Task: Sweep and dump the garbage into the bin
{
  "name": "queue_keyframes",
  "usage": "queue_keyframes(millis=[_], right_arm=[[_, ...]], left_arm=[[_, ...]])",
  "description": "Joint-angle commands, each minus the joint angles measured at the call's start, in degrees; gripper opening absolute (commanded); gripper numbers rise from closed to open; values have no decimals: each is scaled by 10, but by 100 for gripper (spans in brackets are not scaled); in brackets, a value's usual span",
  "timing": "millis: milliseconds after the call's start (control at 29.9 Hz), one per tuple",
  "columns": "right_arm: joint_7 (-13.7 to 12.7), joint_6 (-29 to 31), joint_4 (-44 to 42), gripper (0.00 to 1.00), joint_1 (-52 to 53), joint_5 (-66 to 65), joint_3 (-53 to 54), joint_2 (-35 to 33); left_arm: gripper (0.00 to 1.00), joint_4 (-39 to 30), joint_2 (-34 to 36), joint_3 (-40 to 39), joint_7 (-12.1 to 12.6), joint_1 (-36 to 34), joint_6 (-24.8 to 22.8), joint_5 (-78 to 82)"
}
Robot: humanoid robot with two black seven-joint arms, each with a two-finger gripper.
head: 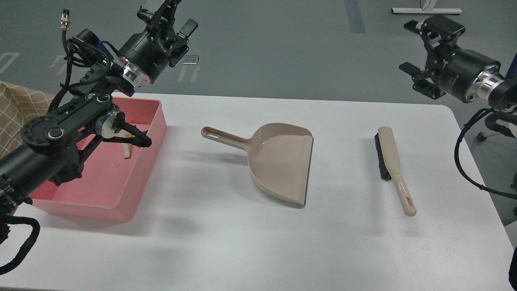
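The pink bin (142, 186) stands at the table's left. Inside it a pale piece with a brown edge, the bread slice (128, 151), shows just past my left arm, which hides most of it. The yellow sponge piece is hidden or out of view. The beige dustpan (282, 161) lies empty at the table's middle, handle pointing left. The beige brush (394, 165) with black bristles lies to its right. My left gripper (173, 17) is raised beyond the bin's far edge, open and empty. My right gripper (410, 46) is raised beyond the table's far right corner, open and empty.
The white table (242, 242) carries only the bin, dustpan and brush. My left arm (60, 133) lies over the bin's left half. A beige checked cloth (20, 109) is at the far left. Grey floor lies beyond the table.
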Motion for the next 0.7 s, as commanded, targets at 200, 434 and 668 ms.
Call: queue_keyframes(millis=[200, 434, 668], right_arm=[[-4, 0, -100, 100, 35, 250, 2, 62], [-8, 0, -112, 100, 29, 306, 0, 107], [-28, 0, -113, 100, 26, 310, -8, 148]], left_arm=[[98, 46, -37, -23, 0, -1, -89, -49], [98, 74, -66, -22, 0, 4, -129, -71], [98, 115, -90, -22, 0, 6, -152, -74]])
